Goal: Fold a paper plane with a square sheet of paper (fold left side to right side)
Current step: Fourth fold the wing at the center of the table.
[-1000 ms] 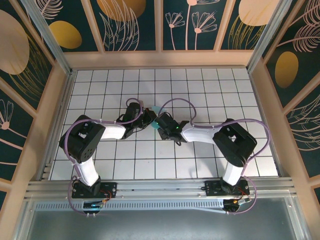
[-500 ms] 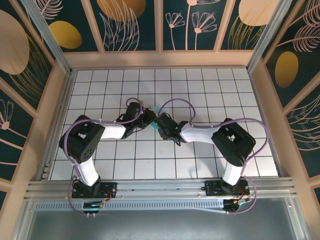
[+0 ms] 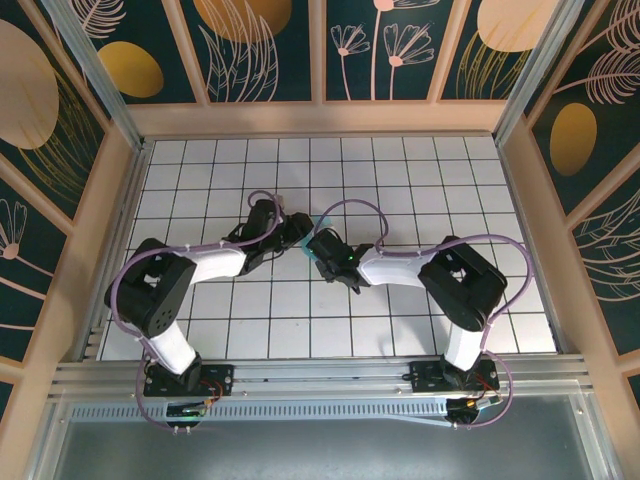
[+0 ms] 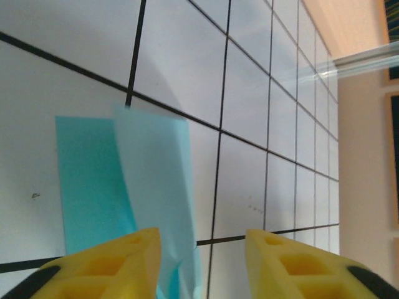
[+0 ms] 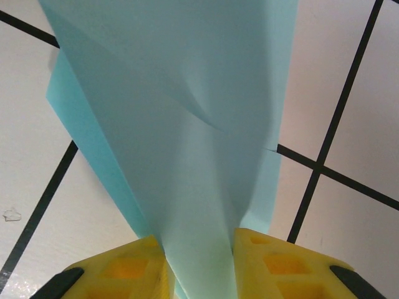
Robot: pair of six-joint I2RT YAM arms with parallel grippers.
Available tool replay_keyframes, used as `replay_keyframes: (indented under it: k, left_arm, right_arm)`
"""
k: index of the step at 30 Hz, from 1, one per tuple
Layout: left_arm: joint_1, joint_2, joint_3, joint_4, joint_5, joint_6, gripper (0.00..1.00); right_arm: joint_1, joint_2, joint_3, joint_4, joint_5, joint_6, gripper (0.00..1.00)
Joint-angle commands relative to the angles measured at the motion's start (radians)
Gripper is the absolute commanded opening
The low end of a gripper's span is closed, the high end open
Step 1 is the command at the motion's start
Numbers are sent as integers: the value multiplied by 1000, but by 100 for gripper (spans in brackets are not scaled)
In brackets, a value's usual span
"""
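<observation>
Right wrist, right gripper (image 5: 199,249): pinching the square sheet of paper (image 5: 187,112).
Left gripper (image 4: 201,249): standing open, empty.
Handling: bending limply; likely needing gentle edge grips.

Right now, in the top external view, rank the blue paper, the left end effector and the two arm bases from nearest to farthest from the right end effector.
1. Blue paper: between the right end effector's fingers.
2. Left end effector: just left of it.
3. Left arm base and right arm base: near edge, too close to call.

White arms (image 3: 215,262), purple cables (image 3: 352,202), yellow fingers (image 4: 100,261)
</observation>
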Motion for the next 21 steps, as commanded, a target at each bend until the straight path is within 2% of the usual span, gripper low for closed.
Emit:
replay_keyframes:
  k: [1, 11, 21]
  left_arm:
    - [30, -57, -5, -51, -27, 33, 45]
    - [104, -219, -123, -122, -57, 81, 56]
    - [119, -288, -154, -161, -52, 111, 59]
  right_arm:
    - [8, 16, 22, -13, 30, -7, 28]
    - [5, 25, 26, -16, 27, -15, 25]
    - [0, 21, 10, 3, -21, -10, 23]
